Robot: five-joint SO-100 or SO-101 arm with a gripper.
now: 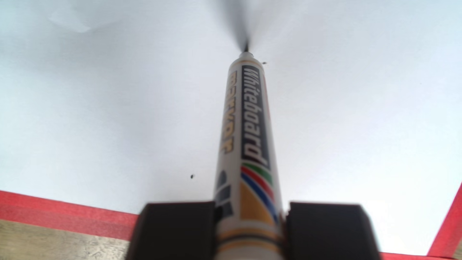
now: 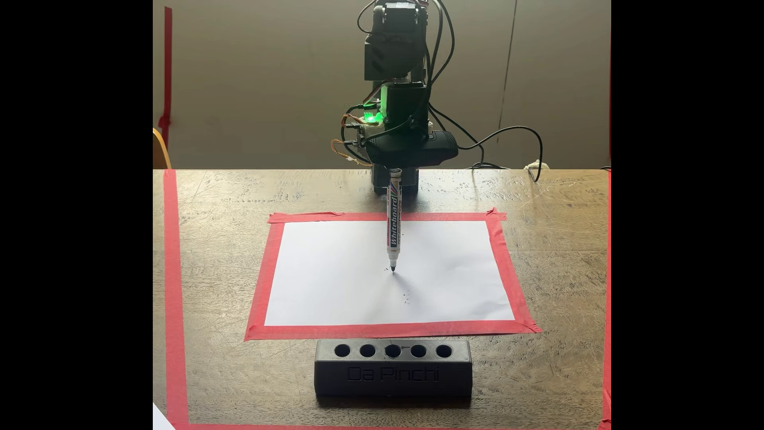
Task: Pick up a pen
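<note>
1. Worktop [image 2: 231, 264] is dark wood, edged with red tape.
2. White paper [image 2: 330, 281] sits mid-worktop, taped down all round.
3. Black holder block [image 2: 392, 374] with five holes sits near the front edge.
4. Gripper [image 1: 251, 225] is clamped tight on the pen [image 2: 394, 223], held upright, tip touching the paper's middle by some ink dots.

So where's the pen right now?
In the fixed view the pen is held nearly upright between the gripper's fingers, its dark tip on the white paper near the middle, behind the black holder block.
</note>
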